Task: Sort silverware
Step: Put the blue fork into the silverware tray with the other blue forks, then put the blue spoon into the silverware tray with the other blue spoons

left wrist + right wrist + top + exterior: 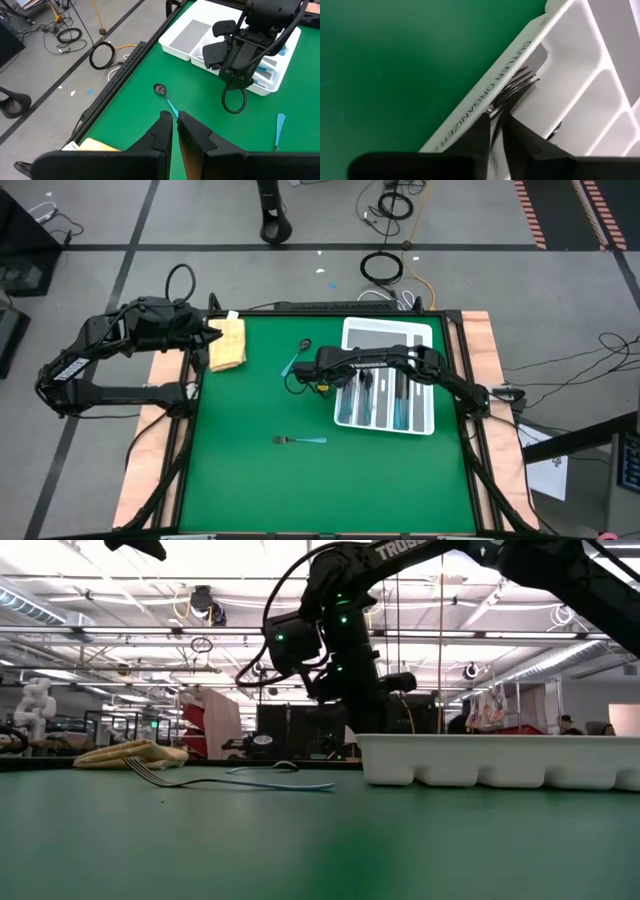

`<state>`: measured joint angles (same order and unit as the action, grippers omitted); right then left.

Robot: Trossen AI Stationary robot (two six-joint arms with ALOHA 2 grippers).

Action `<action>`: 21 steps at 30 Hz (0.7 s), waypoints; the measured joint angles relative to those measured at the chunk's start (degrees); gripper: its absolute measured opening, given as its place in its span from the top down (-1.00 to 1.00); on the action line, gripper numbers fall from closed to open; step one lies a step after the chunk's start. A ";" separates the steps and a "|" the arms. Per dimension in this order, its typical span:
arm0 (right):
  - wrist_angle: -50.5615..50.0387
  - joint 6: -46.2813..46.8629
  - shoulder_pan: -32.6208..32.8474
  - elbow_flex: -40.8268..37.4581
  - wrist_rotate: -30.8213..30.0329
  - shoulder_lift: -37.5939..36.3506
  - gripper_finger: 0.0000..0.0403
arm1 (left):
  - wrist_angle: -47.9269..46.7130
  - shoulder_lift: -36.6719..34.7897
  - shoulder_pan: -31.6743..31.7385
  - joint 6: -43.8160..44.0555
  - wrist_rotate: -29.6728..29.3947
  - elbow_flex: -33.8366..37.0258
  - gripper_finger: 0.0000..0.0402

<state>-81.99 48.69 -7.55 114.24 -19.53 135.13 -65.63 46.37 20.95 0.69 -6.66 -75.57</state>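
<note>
Placing a fork into the white organiser tray looks to be the step in hand. In the high view the right gripper sits near frame centre, at the tray's left edge. In the right wrist view its two dark fingers are pinched nearly together on a dark handle, with the fork's tines fanning out just past the tray's lettered rim, over the outermost slot. So the right gripper is clamped on that fork.

To do this well, the fork should be carried fully inside the rim before release, aligned along the slot's length, tines clear of the wall, then lowered close to the slot floor so it drops flat and does not bounce or bridge the divider. Whether that slot already holds forks I cannot tell from here; several pieces of silverware lie in the tray's long slots.

Two pieces remain on the green table: a second fork at lower centre of the high view, and a spoon just left of the right gripper.

The left gripper waits at the upper left, raised high above the table and the folded yellow cloth, its fingers almost touching and holding nothing.
</note>
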 joint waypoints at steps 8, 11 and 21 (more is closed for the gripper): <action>0.26 -5.37 0.17 1.36 0.46 0.00 0.40 | 0.00 -0.01 0.02 0.35 0.00 0.00 0.82; 0.25 -7.23 0.31 3.44 0.84 0.00 0.23 | 0.00 0.00 0.01 0.35 0.00 -0.01 0.82; -5.64 -14.00 1.28 17.74 0.35 0.00 -0.05 | 0.00 -0.01 0.02 0.35 0.00 0.00 0.82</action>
<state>-87.62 34.70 -6.27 131.97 -19.18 135.13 -65.63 46.36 20.97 1.04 -6.66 -75.57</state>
